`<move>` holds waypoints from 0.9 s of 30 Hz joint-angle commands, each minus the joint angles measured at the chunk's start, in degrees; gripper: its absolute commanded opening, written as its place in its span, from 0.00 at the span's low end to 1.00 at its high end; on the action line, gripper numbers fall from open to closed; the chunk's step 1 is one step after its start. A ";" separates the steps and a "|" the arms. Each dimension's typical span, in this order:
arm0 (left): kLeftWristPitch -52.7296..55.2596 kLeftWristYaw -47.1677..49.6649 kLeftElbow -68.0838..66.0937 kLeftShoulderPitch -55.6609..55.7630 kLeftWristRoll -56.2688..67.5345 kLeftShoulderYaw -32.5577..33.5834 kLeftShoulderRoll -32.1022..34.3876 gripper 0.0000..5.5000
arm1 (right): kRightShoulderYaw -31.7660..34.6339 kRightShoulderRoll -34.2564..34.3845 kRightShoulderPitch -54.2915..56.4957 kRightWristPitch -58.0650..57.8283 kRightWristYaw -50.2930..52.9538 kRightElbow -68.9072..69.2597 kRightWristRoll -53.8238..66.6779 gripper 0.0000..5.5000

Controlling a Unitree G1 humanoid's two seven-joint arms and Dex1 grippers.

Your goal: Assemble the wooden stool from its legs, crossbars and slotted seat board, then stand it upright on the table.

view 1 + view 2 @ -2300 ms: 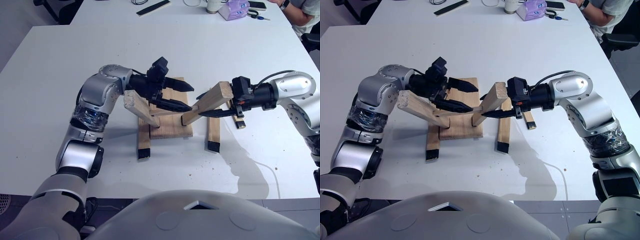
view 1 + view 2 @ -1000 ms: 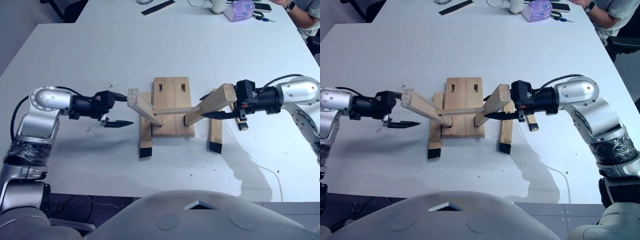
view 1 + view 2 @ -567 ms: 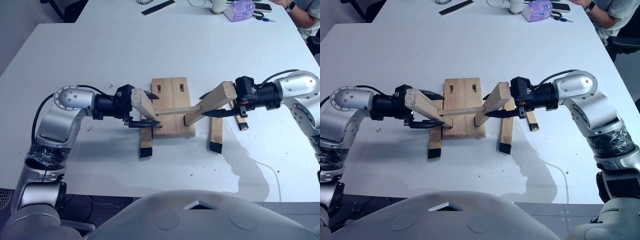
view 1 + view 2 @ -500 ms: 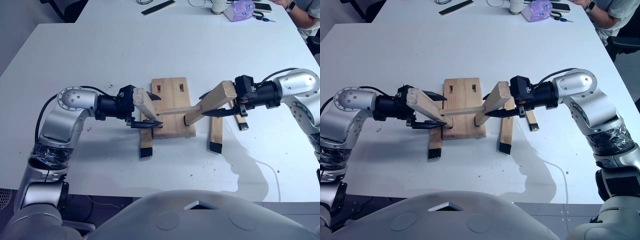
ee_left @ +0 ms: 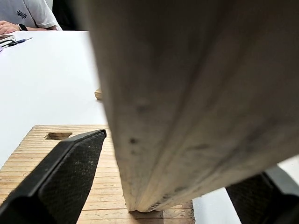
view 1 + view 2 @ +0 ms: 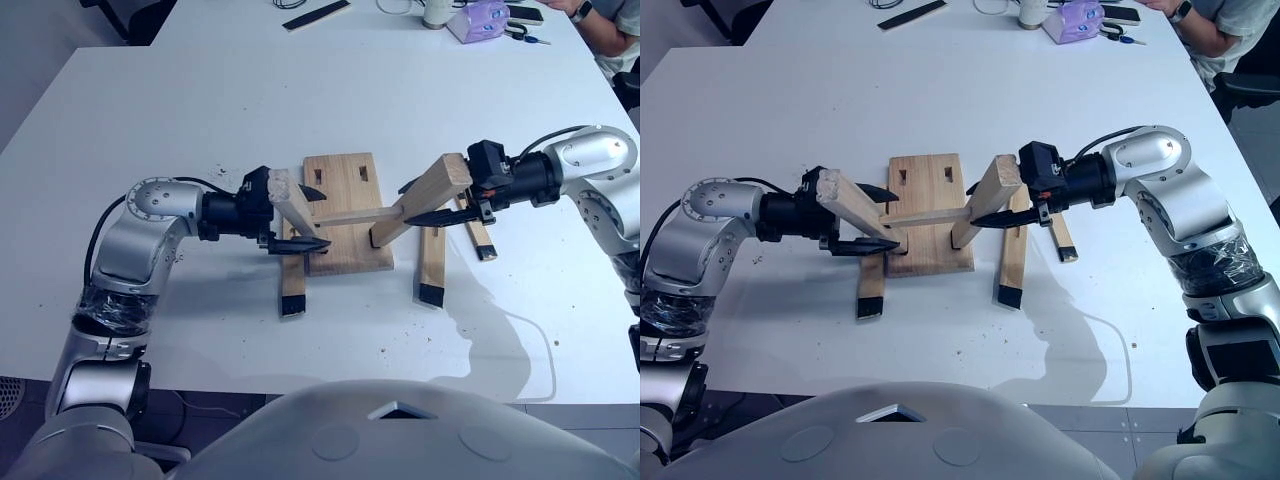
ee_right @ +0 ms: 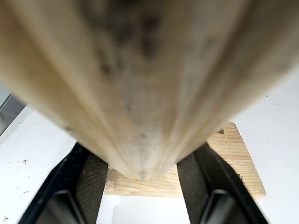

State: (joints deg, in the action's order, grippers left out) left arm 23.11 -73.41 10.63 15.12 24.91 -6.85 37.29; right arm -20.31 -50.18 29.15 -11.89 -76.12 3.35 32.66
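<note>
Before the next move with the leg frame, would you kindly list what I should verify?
1. Right tool shut on the right leg: ok.
2. Left tool clamped on the left leg: cannot tell.
3. Crossbar spans both legs: ok.
4. Crossbar ends fully seated: cannot tell.
5. Seat board flat on the table, two far slots uncovered: ok.
6. Spare legs lying beside the board, clear of both tools: ok.
</note>
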 commanded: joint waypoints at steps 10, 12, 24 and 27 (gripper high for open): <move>-9.88 4.50 -4.98 2.47 -12.58 -7.37 -1.33 0.98 | -6.49 -0.11 -5.59 -3.38 3.93 4.23 -10.66 0.37; -10.94 3.83 -5.56 2.06 -12.94 -7.44 -0.72 0.98 | -5.78 0.45 -4.62 -3.47 4.96 3.62 -10.48 0.42; -17.72 1.41 -8.99 -1.90 -15.61 -7.91 3.38 0.98 | 1.22 -0.20 -5.94 -6.62 3.03 5.04 -10.90 0.62; -20.76 2.36 -10.48 -3.74 -17.90 -8.46 3.81 0.98 | 2.23 -0.52 -7.15 -5.70 3.49 3.95 -12.77 0.62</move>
State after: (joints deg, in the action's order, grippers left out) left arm 4.36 -71.73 1.60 12.73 8.90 -14.44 40.21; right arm -19.47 -49.99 23.12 -18.12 -72.98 7.89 21.34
